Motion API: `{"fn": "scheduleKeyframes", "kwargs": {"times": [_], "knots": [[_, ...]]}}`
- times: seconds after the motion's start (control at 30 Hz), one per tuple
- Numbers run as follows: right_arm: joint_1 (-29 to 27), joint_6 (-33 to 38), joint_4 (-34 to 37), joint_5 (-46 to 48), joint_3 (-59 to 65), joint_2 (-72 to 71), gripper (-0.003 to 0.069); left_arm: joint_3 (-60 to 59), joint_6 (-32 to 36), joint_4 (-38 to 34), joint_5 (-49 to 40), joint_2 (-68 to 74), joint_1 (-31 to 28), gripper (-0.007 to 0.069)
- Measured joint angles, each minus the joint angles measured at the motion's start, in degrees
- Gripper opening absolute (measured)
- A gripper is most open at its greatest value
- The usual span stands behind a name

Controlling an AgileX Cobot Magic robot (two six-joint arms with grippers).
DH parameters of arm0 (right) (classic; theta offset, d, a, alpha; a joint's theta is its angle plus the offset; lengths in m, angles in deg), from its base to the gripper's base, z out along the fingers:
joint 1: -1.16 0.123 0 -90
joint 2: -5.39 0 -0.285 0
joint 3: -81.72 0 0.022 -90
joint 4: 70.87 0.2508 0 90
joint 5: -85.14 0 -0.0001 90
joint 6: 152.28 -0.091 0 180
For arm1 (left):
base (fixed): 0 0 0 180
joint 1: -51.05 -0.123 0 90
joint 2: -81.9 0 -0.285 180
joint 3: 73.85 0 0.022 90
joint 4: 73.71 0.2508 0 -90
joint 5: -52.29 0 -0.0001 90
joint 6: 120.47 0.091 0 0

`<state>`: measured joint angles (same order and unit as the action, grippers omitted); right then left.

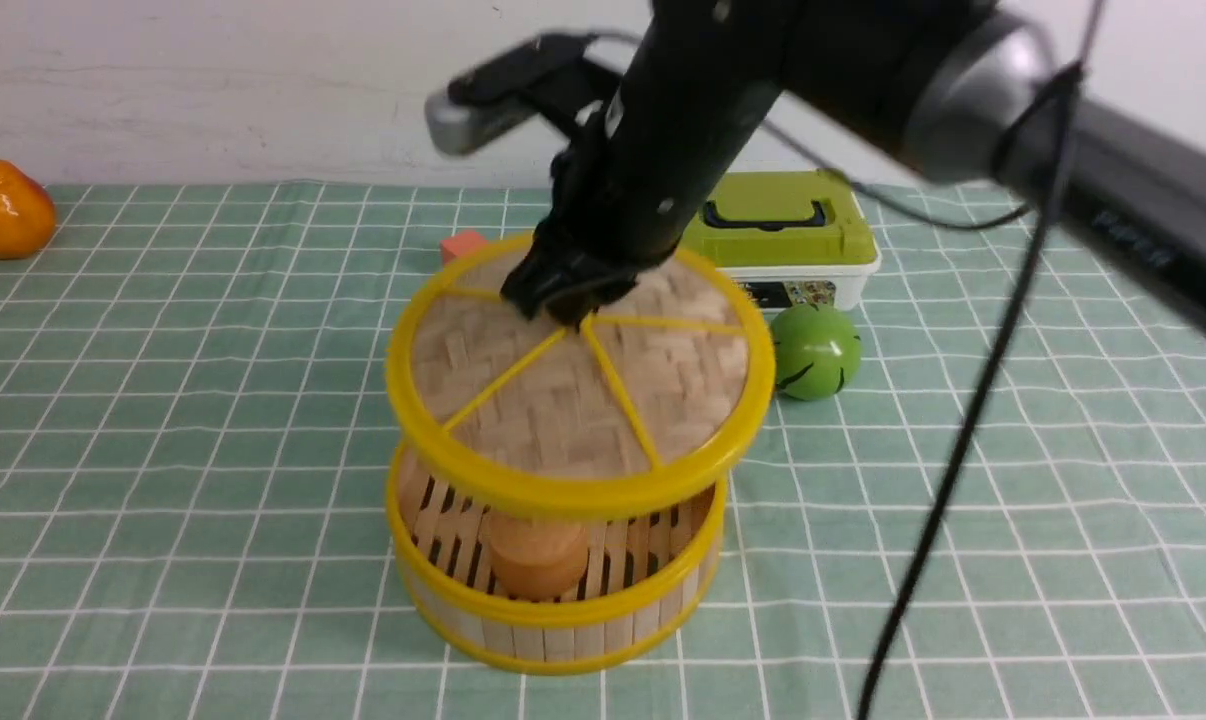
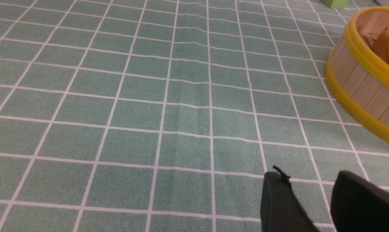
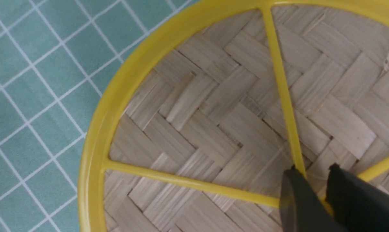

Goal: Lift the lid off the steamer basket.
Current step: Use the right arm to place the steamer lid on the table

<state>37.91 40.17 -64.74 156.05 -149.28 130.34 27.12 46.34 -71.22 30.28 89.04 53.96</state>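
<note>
The lid (image 1: 563, 400), a woven-bamboo disc with a yellow rim and spokes, hangs tilted a little above the steamer basket (image 1: 553, 610), clear of its top rim. My right gripper (image 1: 563, 300) is shut on the lid's central knob; in the right wrist view the fingers straddle the hub (image 3: 314, 170) over the lid (image 3: 197, 129). An orange cylinder (image 1: 536, 560) stands inside the basket. My left gripper (image 2: 310, 177) is open and empty, low over the cloth beside the basket (image 2: 359, 80). It does not show in the front view.
A white box with an olive-green lid (image 1: 788, 225) stands behind the basket, with a green ball (image 1: 815, 350) in front of it. An orange-red block (image 1: 461, 245) lies behind the lid. A pear (image 1: 5, 212) sits far left. A black cable (image 1: 963, 450) hangs at the right.
</note>
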Motion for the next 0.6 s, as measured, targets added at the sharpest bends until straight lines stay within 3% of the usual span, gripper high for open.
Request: {"fn": "scheduleKeyframes", "kwargs": {"times": [0.13, 0.4, 0.53, 0.6], "knots": [[-2.6, 0.0, -2.8, 0.5, 3.1, -8.7, 0.0079, 0.0, 0.0, 0.0, 0.0, 0.0, 0.0, 0.0239], [-17.3, -1.7, -3.5, -0.1, 32.4, -28.5, 0.0079, 0.0, 0.0, 0.0, 0.0, 0.0, 0.0, 0.0239], [-22.7, -3.4, -2.1, -7.0, 44.8, -31.8, 0.0079, 0.0, 0.0, 0.0, 0.0, 0.0, 0.0, 0.0239], [-26.0, -4.3, -0.5, -16.4, 54.3, -32.1, 0.0079, 0.0, 0.0, 0.0, 0.0, 0.0, 0.0, 0.0239]]}}
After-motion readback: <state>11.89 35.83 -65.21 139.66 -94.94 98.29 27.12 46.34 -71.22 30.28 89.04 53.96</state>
